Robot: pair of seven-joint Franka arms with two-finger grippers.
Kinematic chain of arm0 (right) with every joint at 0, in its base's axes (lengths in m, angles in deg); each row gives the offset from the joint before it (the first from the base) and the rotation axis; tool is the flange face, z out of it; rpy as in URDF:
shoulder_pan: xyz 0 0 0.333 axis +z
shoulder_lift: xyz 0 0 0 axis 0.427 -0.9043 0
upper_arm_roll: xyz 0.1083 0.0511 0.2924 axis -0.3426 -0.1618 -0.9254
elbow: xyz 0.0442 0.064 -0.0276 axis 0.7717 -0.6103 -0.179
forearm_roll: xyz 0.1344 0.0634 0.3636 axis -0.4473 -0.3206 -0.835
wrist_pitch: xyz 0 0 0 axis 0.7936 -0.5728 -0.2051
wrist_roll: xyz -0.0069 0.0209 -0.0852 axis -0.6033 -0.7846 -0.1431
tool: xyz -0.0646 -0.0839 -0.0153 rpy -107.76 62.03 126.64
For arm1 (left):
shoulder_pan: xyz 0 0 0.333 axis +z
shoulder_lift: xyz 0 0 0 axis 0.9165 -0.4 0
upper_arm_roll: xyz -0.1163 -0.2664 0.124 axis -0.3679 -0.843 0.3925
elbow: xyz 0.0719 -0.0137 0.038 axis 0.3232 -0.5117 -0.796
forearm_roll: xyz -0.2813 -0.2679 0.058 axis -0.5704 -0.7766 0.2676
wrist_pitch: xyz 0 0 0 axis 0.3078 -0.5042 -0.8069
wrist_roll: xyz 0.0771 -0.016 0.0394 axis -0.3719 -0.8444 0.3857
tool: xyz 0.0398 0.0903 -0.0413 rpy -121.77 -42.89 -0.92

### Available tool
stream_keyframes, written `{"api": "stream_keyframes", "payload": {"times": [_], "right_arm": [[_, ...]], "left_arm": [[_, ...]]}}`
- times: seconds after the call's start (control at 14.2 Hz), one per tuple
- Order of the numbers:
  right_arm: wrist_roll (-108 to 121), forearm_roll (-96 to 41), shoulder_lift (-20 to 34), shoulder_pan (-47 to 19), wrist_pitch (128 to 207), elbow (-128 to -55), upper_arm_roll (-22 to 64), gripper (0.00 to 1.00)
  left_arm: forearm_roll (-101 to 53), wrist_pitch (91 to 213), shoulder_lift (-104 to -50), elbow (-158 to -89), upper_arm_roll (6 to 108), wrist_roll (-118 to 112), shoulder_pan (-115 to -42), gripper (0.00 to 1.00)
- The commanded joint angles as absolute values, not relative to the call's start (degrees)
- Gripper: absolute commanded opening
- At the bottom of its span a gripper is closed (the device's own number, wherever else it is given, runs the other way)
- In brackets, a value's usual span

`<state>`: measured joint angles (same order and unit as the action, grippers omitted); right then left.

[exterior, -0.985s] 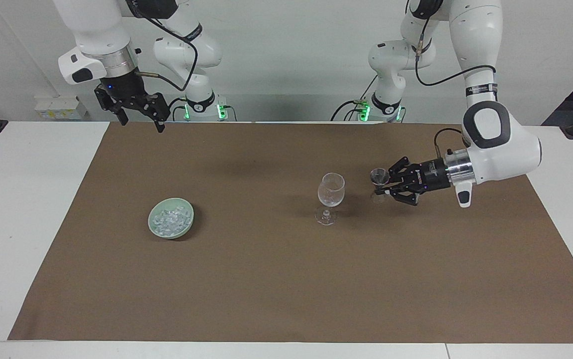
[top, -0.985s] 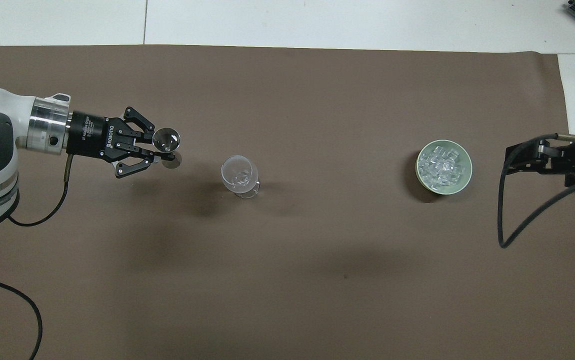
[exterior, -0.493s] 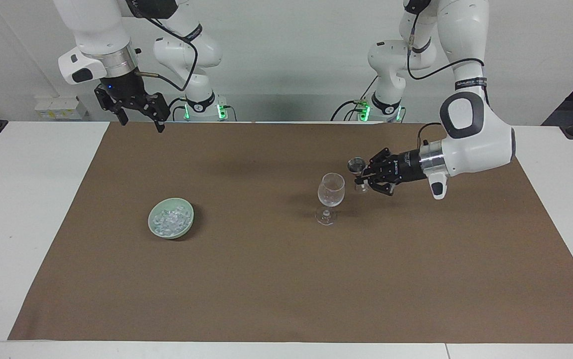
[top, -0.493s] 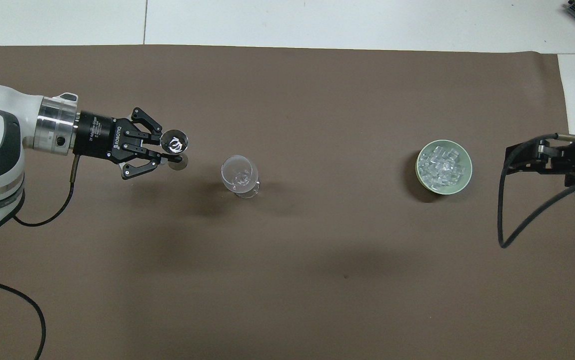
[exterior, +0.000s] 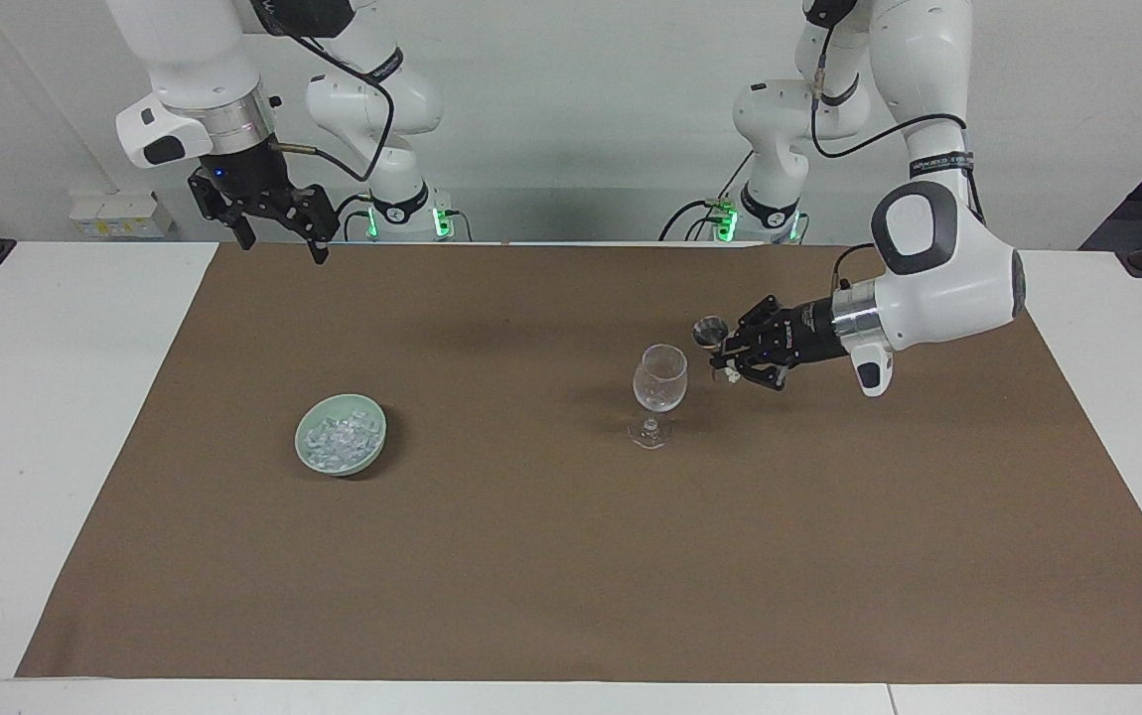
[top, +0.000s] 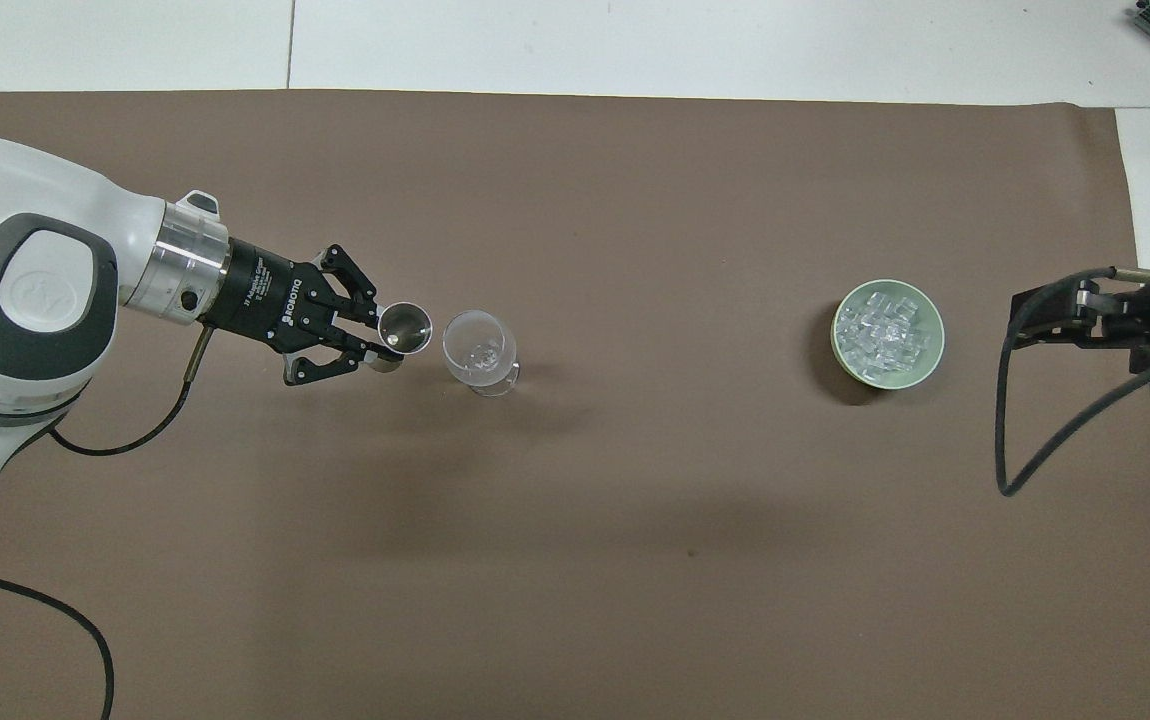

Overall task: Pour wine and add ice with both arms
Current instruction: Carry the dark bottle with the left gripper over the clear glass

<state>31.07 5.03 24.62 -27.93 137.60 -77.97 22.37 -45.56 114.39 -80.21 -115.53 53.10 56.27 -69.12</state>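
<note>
The left gripper is clamped on a small metal jigger, held in the air just beside the rim of the wine glass standing mid-mat; the right gripper waits high with fingers spread wide, holding nothing; the ice sits heaped in a pale green bowl toward the right arm's end of the brown mat
</note>
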Motion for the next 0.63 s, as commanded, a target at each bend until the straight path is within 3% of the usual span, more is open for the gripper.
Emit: {"api": "stream_keyframes", "payload": {"times": [0.0,0.56], "right_arm": [[29.63,5.28,24.81,-28.7,137.68,-78.09,22.04,1.0],[29.63,5.28,24.81,-28.7,137.68,-78.09,22.04,1.0]], "left_arm": [[-42.97,116.65,-78.93,-115.17,53.79,59.78,-71.51,0.0],[-36.99,118.41,-79.02,-114.3,53.79,63.57,-74.15,0.0]]}}
